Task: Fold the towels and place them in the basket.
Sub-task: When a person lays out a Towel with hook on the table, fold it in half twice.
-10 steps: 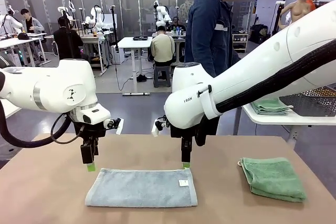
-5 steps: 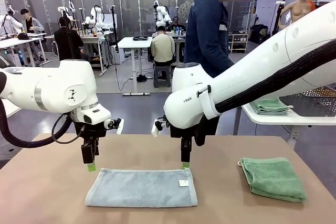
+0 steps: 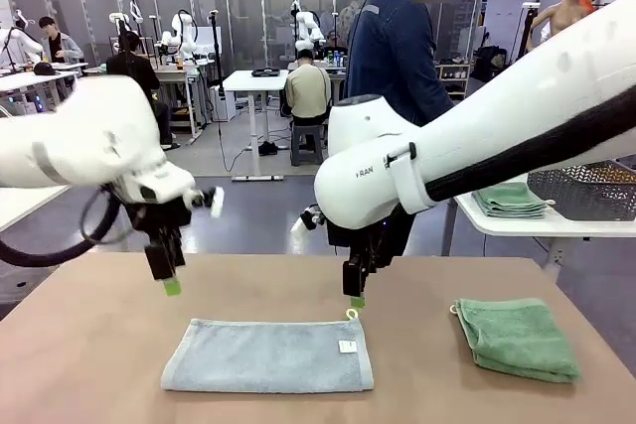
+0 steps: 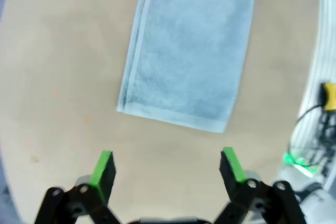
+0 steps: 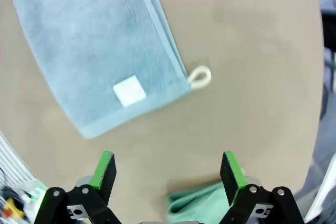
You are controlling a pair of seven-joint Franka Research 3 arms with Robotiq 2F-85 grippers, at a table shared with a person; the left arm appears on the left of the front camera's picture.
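A pale grey-blue towel [image 3: 268,354] lies folded into a long strip on the brown table [image 3: 89,354], with a white tag [image 3: 347,347] and a loop at its right end. A folded mint green towel [image 3: 517,337] rests at the table's right. My left gripper [image 3: 172,286] hangs open above and behind the grey towel's left end; in the left wrist view [image 4: 168,163] that towel [image 4: 191,51] lies beyond its fingers. My right gripper [image 3: 356,300] hangs open just above the towel's far right corner, and its wrist view [image 5: 168,167] shows the towel [image 5: 89,45] and the green towel [image 5: 197,205]. The basket [image 3: 586,191] sits on a side table at right.
A person in a dark blue jacket [image 3: 397,47] stands at the table's far side. A white side table [image 3: 537,225] at the right holds the basket and a stack of green towels [image 3: 512,201]. Bare tabletop lies between the two towels.
Both grippers have lifted off the grey-blue towel's far edge; the left one rose and shifted slightly back. The towel's loop now shows at its right corner.
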